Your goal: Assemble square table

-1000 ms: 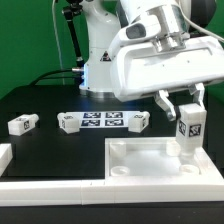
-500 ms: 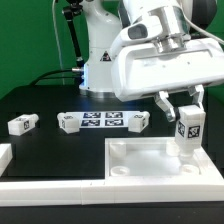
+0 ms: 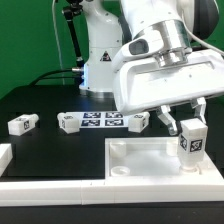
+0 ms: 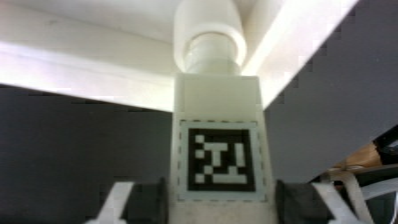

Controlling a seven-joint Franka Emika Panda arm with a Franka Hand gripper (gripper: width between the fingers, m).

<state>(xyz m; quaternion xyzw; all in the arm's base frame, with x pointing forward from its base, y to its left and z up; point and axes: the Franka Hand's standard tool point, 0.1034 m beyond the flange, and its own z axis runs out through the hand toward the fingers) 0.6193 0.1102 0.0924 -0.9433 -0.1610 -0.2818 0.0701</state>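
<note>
Leg block [image 3: 191, 141] upright in tray-top [image 3: 113, 160] corner (in gripper [image 3: 189, 125])

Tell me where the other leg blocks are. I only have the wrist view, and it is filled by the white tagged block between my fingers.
Observer: Three small white tagged blocks lie on the black table: the far-left leg block, plus the middle leg block and the right leg block at either end of the marker board.
Operator: Where on the top am I?
Observer: The gripper holds the held leg block upright near the front corner, on the exterior view's right, of the large white square tray-like table top.
Operator: Any legs fitted already?
Observer: None; no other leg stands on the top.
</note>
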